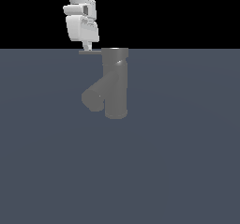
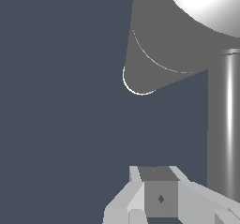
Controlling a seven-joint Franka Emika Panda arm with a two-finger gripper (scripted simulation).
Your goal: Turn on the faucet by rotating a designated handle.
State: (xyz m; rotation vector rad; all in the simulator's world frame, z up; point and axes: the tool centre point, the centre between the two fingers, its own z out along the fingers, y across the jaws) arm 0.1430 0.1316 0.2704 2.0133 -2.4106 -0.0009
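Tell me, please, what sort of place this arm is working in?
Most likely a bare simulated test scene, not a real kitchen: a plain grey floor under a black void, one matte grey faucet standing alone with its thin handle, and the white gripper above it.

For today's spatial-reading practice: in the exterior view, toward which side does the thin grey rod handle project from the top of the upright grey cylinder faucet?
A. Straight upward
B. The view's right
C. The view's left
C: the thin grey rod handle sticks out from the upright grey cylinder faucet toward the view's left, under the white end effector.

matt grey faucet [image 1: 115, 85], smooth handle [image 1: 90, 52], glossy white pincer [image 1: 87, 45]
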